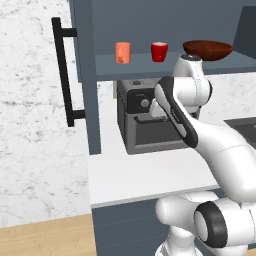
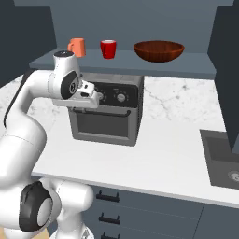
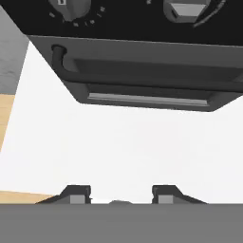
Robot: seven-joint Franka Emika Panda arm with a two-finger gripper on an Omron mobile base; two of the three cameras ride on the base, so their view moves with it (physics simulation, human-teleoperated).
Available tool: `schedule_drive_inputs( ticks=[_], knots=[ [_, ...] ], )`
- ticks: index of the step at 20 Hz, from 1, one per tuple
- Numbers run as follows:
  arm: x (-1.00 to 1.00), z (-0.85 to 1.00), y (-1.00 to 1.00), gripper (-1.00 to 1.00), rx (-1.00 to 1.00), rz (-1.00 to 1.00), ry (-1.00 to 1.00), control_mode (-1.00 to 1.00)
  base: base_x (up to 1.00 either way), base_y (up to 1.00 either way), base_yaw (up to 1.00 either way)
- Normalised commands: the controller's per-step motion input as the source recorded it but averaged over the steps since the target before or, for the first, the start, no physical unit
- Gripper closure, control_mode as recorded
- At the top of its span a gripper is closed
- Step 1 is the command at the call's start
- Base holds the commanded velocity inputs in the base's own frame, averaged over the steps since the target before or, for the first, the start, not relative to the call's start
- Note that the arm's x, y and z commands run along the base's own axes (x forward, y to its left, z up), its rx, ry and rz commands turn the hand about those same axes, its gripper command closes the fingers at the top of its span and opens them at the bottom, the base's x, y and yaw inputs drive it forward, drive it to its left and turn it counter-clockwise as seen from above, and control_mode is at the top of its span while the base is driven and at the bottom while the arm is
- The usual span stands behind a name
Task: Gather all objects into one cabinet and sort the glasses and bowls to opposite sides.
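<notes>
Hand view: tool (image 3: 121,192) parted, empty, poised over white counter (image 3: 123,142) before toaster oven (image 3: 142,71). Above, on cabinet shelf (image 2: 140,66): orange tumbler (image 2: 78,46), red cup (image 2: 108,48), brown bowl (image 2: 158,50).

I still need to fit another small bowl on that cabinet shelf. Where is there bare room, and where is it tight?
The shelf is bare right of the brown bowl, up to the cabinet's side wall. A narrower bare gap lies between the red cup and that bowl. The left end is crowded: the orange tumbler and red cup stand close together, with the arm's wrist just in front.
</notes>
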Motion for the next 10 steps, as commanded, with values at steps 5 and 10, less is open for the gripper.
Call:
schedule_drive_inputs(
  ticks=[5,10],
  knots=[
    [-0.33,0.0,-0.02,-1.0,0.0,-0.02,0.0,-1.0,0.0,0.0,0.0],
    [-0.62,0.14,-0.24,-1.0,0.0,-0.03,0.0,-1.0,0.0,0.0,0.0]
  ],
)
